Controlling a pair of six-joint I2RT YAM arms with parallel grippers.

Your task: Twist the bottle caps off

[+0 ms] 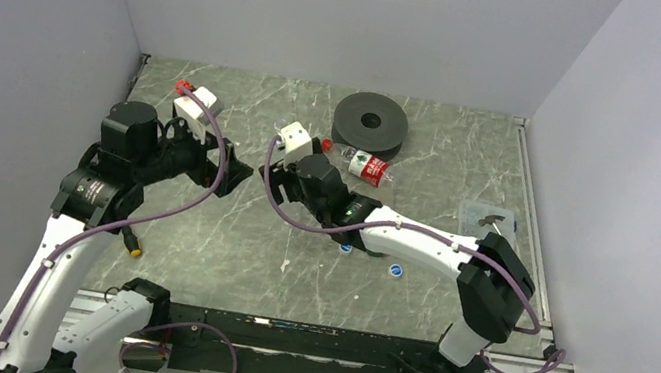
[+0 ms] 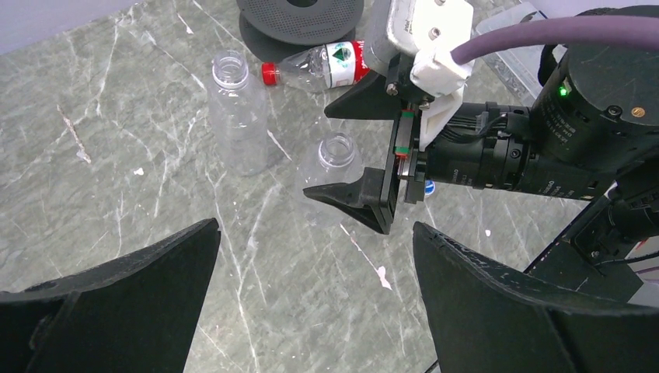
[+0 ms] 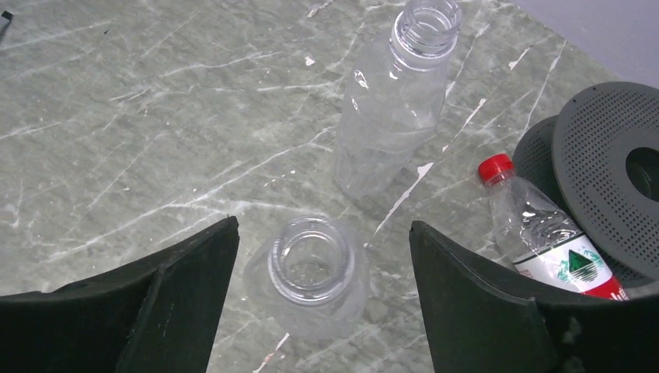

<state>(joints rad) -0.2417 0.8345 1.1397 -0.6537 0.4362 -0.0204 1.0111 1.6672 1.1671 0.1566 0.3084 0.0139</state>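
Note:
Two plain clear bottles stand upright with no caps. One point(image 3: 311, 276) sits between the open fingers of my right gripper point(image 3: 322, 233), which do not touch it; it also shows in the left wrist view point(image 2: 334, 165). The other point(image 3: 395, 105) stands just beyond it and shows in the left wrist view too point(image 2: 237, 116). The red-label bottle point(image 1: 363, 163) lies on its side by the spool with its red cap point(image 3: 495, 167) on. My left gripper point(image 2: 315, 256) is open and empty, facing the right gripper point(image 2: 353, 148). The amber bottle is out of view.
A black perforated spool point(image 1: 369, 123) lies at the back of the marble table point(image 1: 224, 250). Two blue caps point(image 1: 395, 270) lie loose under the right arm. A clear plastic container point(image 1: 488, 219) sits at the right edge. Grey walls enclose three sides.

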